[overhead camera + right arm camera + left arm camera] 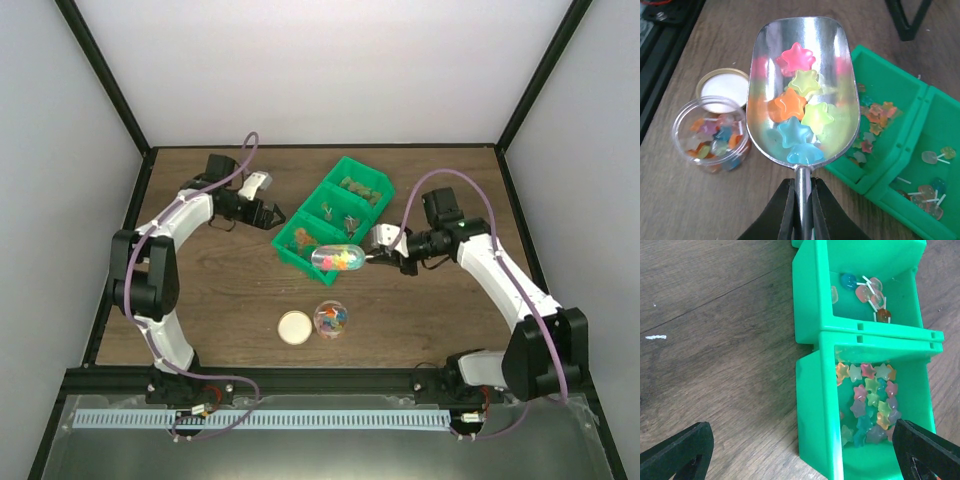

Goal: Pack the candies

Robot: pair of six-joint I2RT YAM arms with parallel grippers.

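At the centre of the overhead frame, we see the right end effector (378, 254) clamped tight on the handle of a metal scoop (805, 40), which hangs over the bin's end. Six star candies (797, 117) lie in its bowl: pink, orange, yellow-green and blue. More fill the end compartment of the green divided bin (810, 390), and others sit in the clear round jar (710, 135) at the left of the right wrist view, just beside its tan lid (722, 90). Lollipops (867, 290) occupy the next compartment. Our left end effector (800, 455) stands spread wide, holding nothing, over the wooden bench beside the bin.
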